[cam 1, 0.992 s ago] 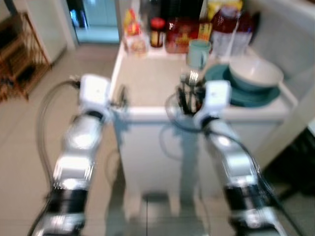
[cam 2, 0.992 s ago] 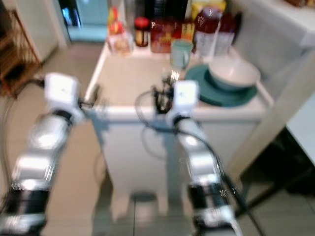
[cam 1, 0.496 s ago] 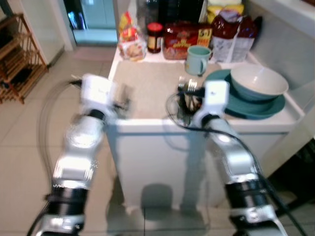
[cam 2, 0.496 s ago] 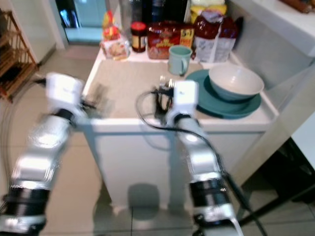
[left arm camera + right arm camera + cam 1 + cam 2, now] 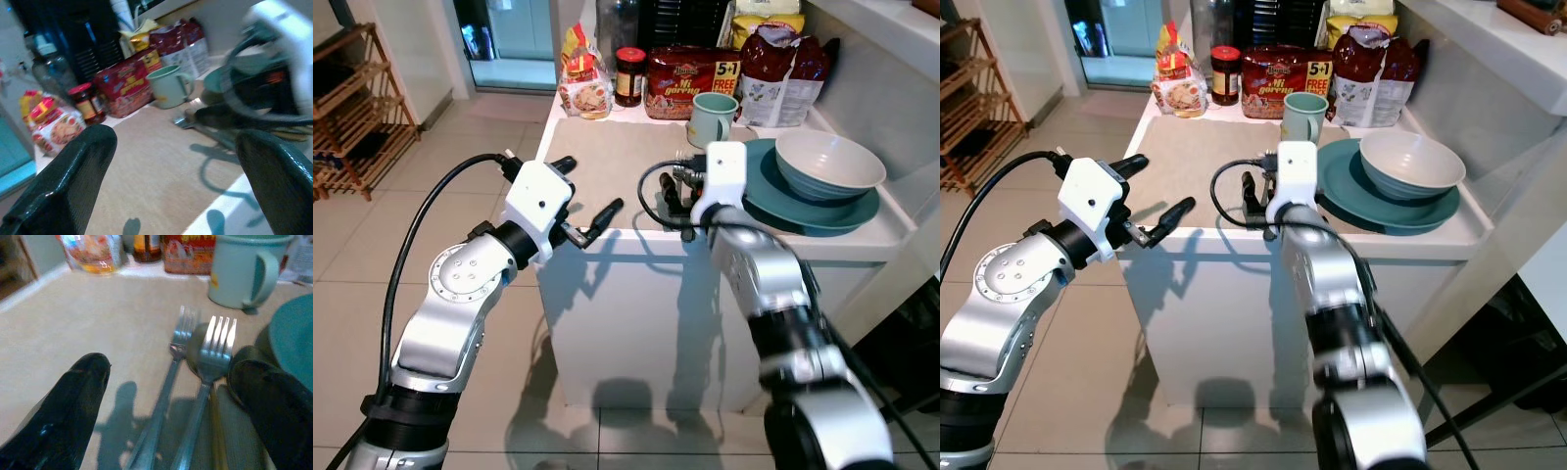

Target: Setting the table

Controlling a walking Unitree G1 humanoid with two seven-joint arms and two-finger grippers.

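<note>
My right gripper (image 5: pixel 166 396) is open w/ two forks (image 5: pixel 195 382) lying between its fingers, mug (image 5: pixel 242 267) at 1 o'clock. I go down slow, pinch both (left gripper (image 5: pixel 587 211) open too).

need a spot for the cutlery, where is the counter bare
Bare: the beige mat between the left gripper and the forks. Crowded: food packets along the back, mug, teal plate with bowl at right.
</note>
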